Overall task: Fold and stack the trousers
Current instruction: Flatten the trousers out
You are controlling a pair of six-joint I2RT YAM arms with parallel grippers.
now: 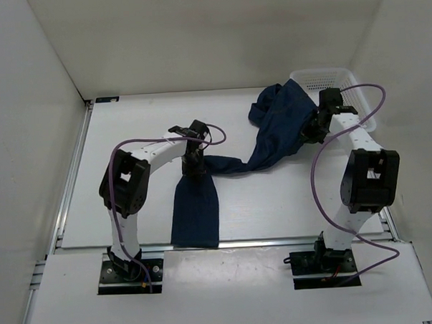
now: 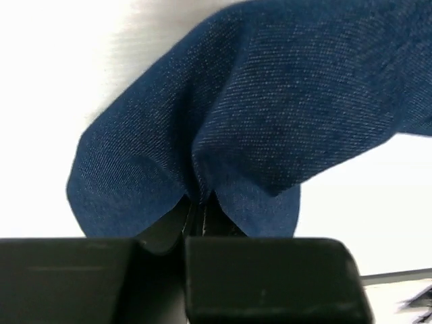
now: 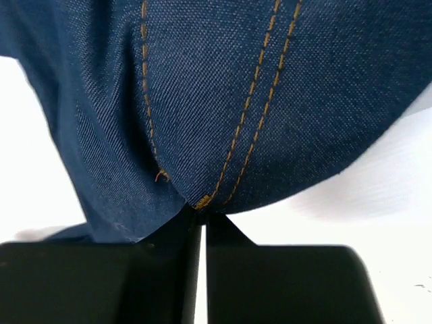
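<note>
The dark navy trousers [image 1: 275,131] stretch across the table, the upper part bunched at the back right, one leg [image 1: 195,209] running down to the front edge. My left gripper [image 1: 195,170] is shut on a fold of the leg, seen in the left wrist view [image 2: 199,202] with denim [image 2: 270,101] puckered at the tips. My right gripper [image 1: 309,133] is shut on the upper part beside an orange-stitched seam [image 3: 256,101], its tips in the right wrist view [image 3: 199,210] pinching the cloth edge.
A white plastic basket [image 1: 327,78] stands at the back right corner, partly behind the trousers and my right arm. White walls enclose the table on the left, back and right. The leg's end hangs slightly over the front edge [image 1: 241,241].
</note>
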